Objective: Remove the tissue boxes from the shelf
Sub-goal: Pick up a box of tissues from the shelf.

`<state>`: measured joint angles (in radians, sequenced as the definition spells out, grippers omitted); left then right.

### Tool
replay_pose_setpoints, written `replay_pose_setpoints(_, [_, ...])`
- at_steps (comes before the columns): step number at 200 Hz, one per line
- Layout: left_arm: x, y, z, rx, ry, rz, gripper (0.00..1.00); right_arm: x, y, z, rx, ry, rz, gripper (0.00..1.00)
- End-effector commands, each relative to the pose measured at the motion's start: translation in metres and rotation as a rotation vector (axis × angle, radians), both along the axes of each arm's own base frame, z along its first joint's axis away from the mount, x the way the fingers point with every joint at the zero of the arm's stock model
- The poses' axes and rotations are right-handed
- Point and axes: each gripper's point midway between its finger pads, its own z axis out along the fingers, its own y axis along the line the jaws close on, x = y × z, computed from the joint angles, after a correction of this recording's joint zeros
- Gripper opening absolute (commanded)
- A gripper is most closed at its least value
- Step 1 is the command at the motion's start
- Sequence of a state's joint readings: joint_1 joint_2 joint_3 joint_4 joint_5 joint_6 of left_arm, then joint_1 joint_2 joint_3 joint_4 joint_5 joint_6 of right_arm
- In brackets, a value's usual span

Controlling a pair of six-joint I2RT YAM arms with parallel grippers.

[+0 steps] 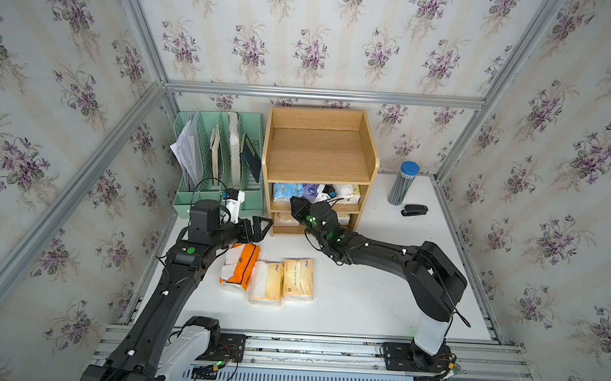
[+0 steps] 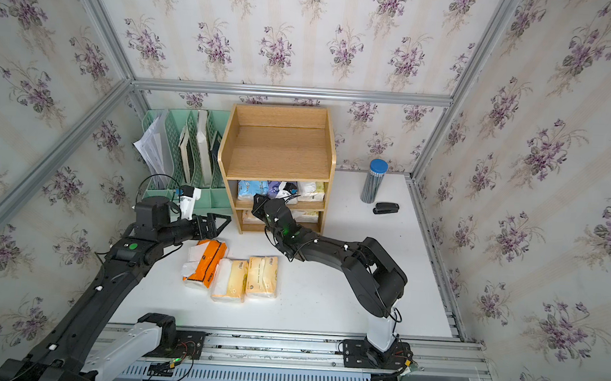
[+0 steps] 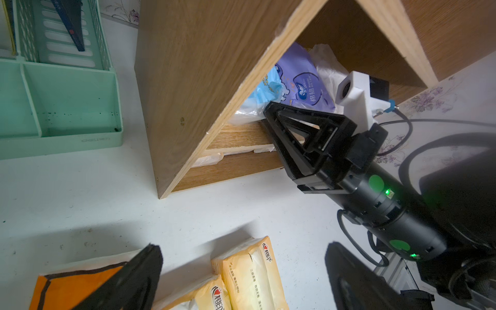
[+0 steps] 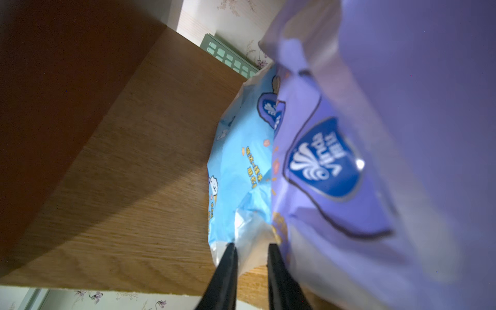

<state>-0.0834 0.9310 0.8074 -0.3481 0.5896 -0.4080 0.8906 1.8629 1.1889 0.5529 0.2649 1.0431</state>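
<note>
Blue pack (image 4: 236, 161) on the shelf's (image 1: 319, 152) middle tier: the right gripper (image 4: 251, 255) pinches its clear end flap, jaws nearly together (the easiest handle, I'd say). Left gripper (image 1: 262, 229) hangs wide open over 3 packs (image 1: 266, 280) on the table (image 1: 363, 294).

The left arm (image 1: 152, 309) rises from its base and bends at the elbow, wrist pointing to the right, with the left claw (image 1: 263, 229) spread wide and empty. The right arm (image 1: 384, 250) stretches low to the left. The right claw (image 4: 252, 257) is narrowed, pinching the clear wrapper end of the light blue tissue pack (image 4: 241, 161).
</note>
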Motion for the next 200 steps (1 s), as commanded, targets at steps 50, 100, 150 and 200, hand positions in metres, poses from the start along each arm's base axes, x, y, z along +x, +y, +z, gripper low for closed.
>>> replay_pose_setpoints(50, [-0.007, -0.002, 0.011, -0.036, -0.009, 0.003, 0.99, -0.024, 0.001, 0.020, -0.080, -0.029, 0.051, 0.01])
replay_pose_setpoints(100, [-0.010, -0.002, 0.022, -0.055, -0.023, 0.013, 0.99, -0.051, 0.004, 0.005, -0.093, 0.008, 0.128, 0.02])
replay_pose_setpoints(150, [-0.007, -0.008, 0.018, -0.078, -0.013, -0.006, 0.99, -0.060, -0.005, 0.008, -0.135, -0.009, 0.125, 0.54])
replay_pose_setpoints(200, [-0.001, -0.015, 0.016, -0.083, -0.011, -0.029, 0.99, -0.054, -0.014, 0.018, -0.187, -0.006, 0.114, 0.65])
